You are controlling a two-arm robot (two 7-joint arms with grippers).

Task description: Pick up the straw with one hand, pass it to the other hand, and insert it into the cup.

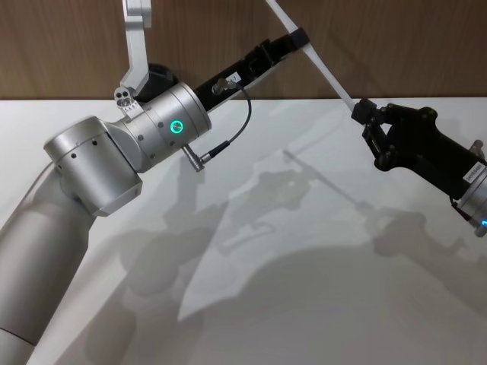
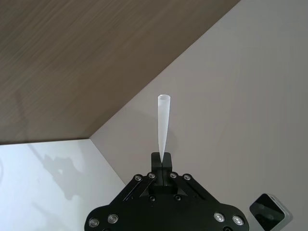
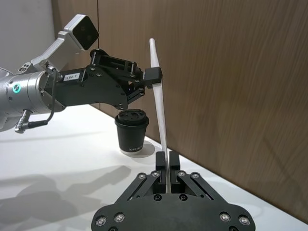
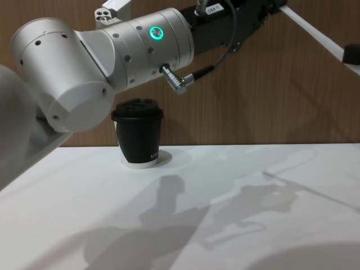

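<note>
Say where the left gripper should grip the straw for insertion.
Near its upper end, probably, where the left gripper pinches the straw from the side; the straight shaft leaves a long lower stretch free for the cup once the right gripper releases.

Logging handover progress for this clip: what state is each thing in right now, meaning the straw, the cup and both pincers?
straw: off the table, tilted in the air, gripped in two places.
cup: upright on the table, domed lid on, no straw in it.
left pincer: shut on the straw near its upper end.
right pincer: shut on the straw at its lower end.
</note>
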